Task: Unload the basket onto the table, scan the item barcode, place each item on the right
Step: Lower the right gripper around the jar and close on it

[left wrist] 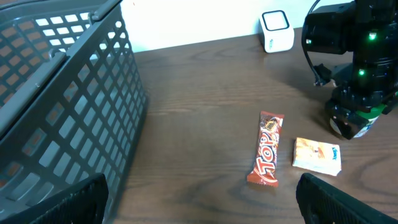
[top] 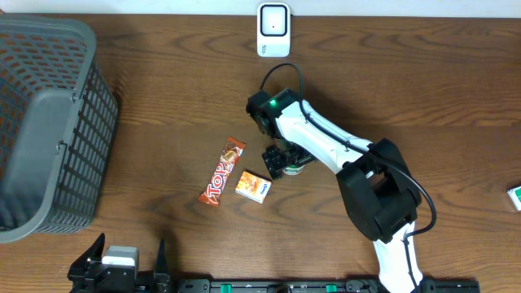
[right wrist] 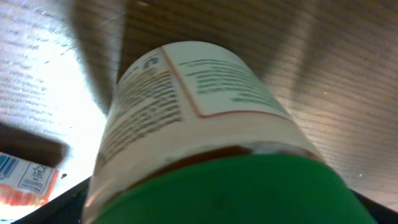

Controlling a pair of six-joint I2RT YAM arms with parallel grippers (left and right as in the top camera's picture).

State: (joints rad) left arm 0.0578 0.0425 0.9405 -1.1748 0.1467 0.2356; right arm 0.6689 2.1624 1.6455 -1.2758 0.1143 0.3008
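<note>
the right gripper (top: 281, 160) sits low over the green-capped bottle (right wrist: 205, 118) with its jaws to either side of it, but whether they pinch it or stand clear cannot be told. the bottle is near the middle of the wooden surface (top: 163, 106), just beside the small orange box (top: 253, 186) and well apart from the white scanner (top: 273, 30) at the far edge. the left gripper (top: 130, 247) is spread wide at the near edge, holding nothing.

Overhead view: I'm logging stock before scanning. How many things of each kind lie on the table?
Grey basket: 1
White scanner: 1
Candy bar: 1
Small orange box: 1
Green-capped bottle: 1
Green-white packet: 1
Total: 6
</note>
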